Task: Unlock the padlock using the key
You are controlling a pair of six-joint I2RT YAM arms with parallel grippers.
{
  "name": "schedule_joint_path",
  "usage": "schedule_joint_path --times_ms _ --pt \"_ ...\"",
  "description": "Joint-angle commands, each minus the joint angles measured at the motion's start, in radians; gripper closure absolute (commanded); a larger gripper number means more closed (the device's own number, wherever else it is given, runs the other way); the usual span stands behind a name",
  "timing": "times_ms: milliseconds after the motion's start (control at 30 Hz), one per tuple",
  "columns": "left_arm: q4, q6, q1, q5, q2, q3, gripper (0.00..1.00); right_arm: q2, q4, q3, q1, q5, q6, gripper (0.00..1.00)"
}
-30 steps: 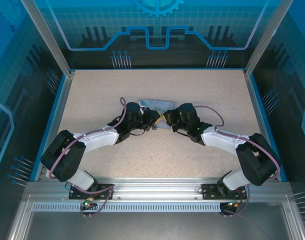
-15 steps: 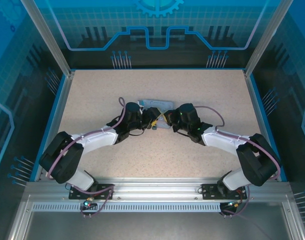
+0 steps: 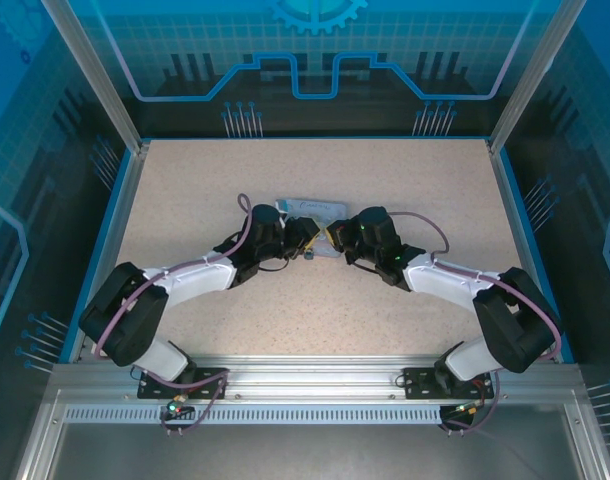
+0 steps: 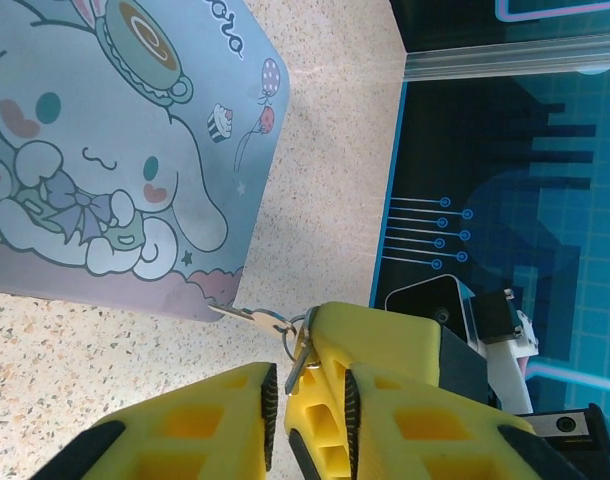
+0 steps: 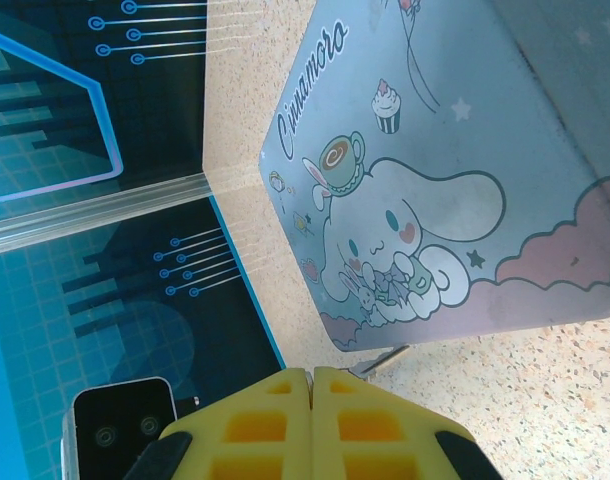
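Key (image 4: 237, 314) on its ring (image 4: 275, 320) sits at the tin's (image 4: 115, 150) corner, just ahead of my left claw (image 4: 282, 388), narrowly parted; whether it grips, I cannot tell. My right claw (image 5: 311, 378) is pinched closed.

pale blue cartoon-printed tin (image 4: 115, 150), speckled beige table (image 4: 325, 180)

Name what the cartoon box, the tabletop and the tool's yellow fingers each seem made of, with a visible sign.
Cartoon box: probably printed tin; smooth, soft sheen, rounded corner. Tabletop: speckled beige laminate or stone-look board, matt. Yellow fingers: likely moulded plastic, with recessed pockets; finely ribbed dark pads, perhaps rubber.
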Motion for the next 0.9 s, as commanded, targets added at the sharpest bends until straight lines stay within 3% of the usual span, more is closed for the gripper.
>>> schedule_joint_path --times_ms 0,133,367,567,867 --pt "0.019 0.012 -0.002 -0.003 0.012 0.023 0.7 -0.015 0.009 0.012 0.011 0.0 0.009 1.0" --pt "0.036 0.002 -0.004 -0.004 0.013 0.005 0.7 -0.011 0.009 0.013 0.011 -0.003 0.01 1.0" --pt "0.059 -0.002 -0.01 0.004 0.027 0.012 0.8 0.004 0.026 0.012 0.012 -0.008 0.02 1.0" --pt "0.078 -0.011 -0.017 0.005 0.043 0.013 0.82 0.009 0.032 0.009 0.012 -0.008 0.023 1.0" --pt "0.086 -0.013 -0.019 -0.004 0.045 0.011 1.0 0.01 0.035 0.003 0.012 -0.008 0.022 1.0"
